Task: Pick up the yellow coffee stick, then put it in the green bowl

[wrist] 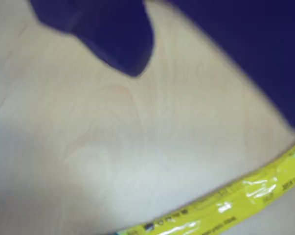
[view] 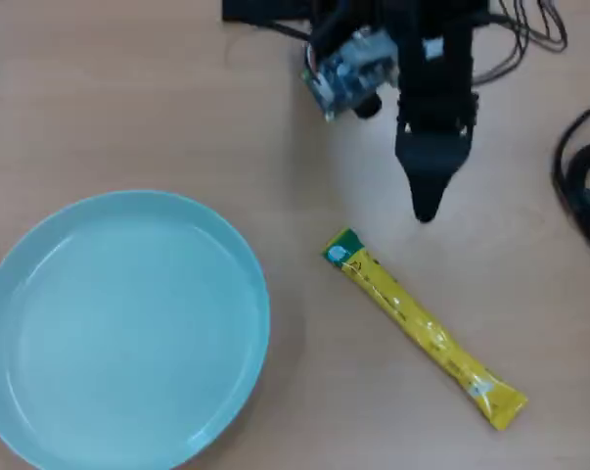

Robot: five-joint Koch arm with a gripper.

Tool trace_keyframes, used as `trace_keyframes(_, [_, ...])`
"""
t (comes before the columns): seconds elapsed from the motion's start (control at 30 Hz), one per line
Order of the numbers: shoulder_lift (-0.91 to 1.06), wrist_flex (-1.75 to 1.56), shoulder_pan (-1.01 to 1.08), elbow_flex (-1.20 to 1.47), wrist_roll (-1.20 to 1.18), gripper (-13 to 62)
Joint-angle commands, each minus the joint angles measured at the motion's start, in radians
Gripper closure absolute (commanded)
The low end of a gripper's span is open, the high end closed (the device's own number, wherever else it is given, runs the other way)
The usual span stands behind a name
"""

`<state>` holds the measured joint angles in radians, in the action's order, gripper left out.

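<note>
One yellow coffee stick close to the gripper, fingers look wide open holding nothing, one green bowl off to the left in the overhead view

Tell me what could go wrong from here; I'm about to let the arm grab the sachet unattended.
The sachet lies flat and diagonal on the table, so the pincer, still off to one side of it, may slide off or push it away. Carrying it by one end to the bowl, it could droop and catch the rim.
</note>
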<state>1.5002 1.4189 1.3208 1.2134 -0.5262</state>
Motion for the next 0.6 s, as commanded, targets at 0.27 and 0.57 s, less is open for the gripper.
trace_keyframes(0.27, [-0.187, -0.02, 0.017, -0.249, -0.218, -0.6])
trace_keyframes(0.57, [-0.42, -0.023, 0.046, -0.443, -0.227, -0.8])
